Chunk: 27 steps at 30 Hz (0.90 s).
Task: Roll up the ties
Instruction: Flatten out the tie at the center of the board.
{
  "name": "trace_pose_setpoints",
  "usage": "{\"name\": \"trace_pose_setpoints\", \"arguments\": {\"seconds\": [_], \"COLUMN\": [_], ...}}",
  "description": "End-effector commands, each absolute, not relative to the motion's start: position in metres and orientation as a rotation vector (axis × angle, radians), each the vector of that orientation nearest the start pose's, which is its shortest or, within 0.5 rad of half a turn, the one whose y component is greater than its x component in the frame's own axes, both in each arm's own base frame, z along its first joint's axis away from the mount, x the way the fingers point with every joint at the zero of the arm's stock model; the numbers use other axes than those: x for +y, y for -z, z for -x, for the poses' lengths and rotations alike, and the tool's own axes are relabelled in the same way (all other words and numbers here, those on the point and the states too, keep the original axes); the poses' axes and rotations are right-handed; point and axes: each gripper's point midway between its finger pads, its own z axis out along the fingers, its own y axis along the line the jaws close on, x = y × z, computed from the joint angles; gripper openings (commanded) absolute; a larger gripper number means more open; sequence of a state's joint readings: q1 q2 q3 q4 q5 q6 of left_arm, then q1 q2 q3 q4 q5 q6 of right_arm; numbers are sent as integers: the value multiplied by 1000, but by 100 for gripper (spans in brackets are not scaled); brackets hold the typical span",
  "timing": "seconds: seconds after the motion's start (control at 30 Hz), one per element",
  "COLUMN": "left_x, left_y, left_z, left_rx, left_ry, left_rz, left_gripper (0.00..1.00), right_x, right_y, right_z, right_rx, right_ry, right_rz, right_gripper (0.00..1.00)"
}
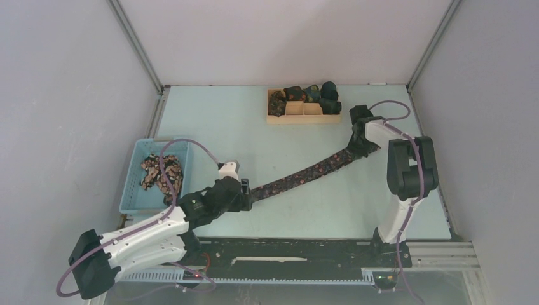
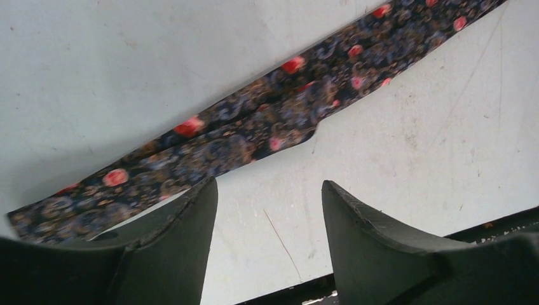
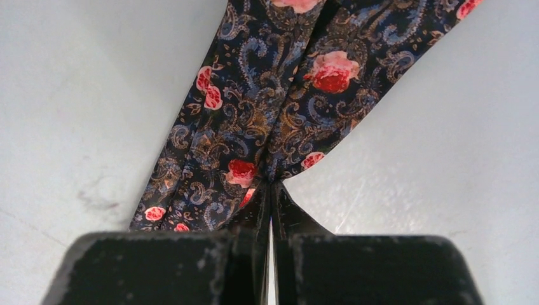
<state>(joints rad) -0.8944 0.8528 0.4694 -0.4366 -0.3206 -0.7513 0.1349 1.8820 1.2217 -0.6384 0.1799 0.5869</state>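
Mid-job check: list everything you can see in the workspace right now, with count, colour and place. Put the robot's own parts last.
long dark floral fabric necktie: one, black-green with red-pink flowers, stretched diagonally across the table between the grippers
heaped ties: count unclear, dark with tan pattern, inside the basket
rolled ties: several, exact count unclear, dark, in the tray
light-blue plastic basket: one, light blue, left side
tan wooden divided tray: one, tan, far edge
table: one, pale blue
left gripper: one, black, open, over the necktie's left end
right gripper: one, black, shut on the necktie's right end
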Motion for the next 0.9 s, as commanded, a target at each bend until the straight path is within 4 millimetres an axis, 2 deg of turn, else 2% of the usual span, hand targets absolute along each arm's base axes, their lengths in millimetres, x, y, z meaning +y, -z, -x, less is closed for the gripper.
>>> {"name": "trace_pose_setpoints", "arguments": {"seconds": [0.0, 0.17, 0.33, 0.47, 0.6, 0.77, 0.87], "left_x": [-176, -179, -181, -184, -185, -190, -195], "left_y": [-87, -98, -100, -95, -85, -75, -72], "left_z": [-175, -175, -176, -177, -176, -173, -175], "left_rx": [2367, 2370, 2383, 2403, 2436, 2437, 2429], "left_ry": [460, 470, 469, 452, 423, 467, 498], "left_rz": [-15, -22, -17, -45, -66, -54, -52], "left_gripper": [68, 68, 68, 69, 76, 84, 83], "right_x": [17, -6, -32, -52, -61, -62, -57], "right_y": [-24, -28, -41, -51, -56, -80, -103], "right_z": [-400, -428, -463, -486, -497, -496, -489], "right_rx": [2665, 2655, 2595, 2567, 2562, 2527, 2500], "right_ry": [120, 147, 137, 153, 136, 102, 82], "right_rz": [-643, -656, -704, -734, -748, -736, -728], "right_gripper": [0, 0, 0, 0, 0, 35, 40]}}
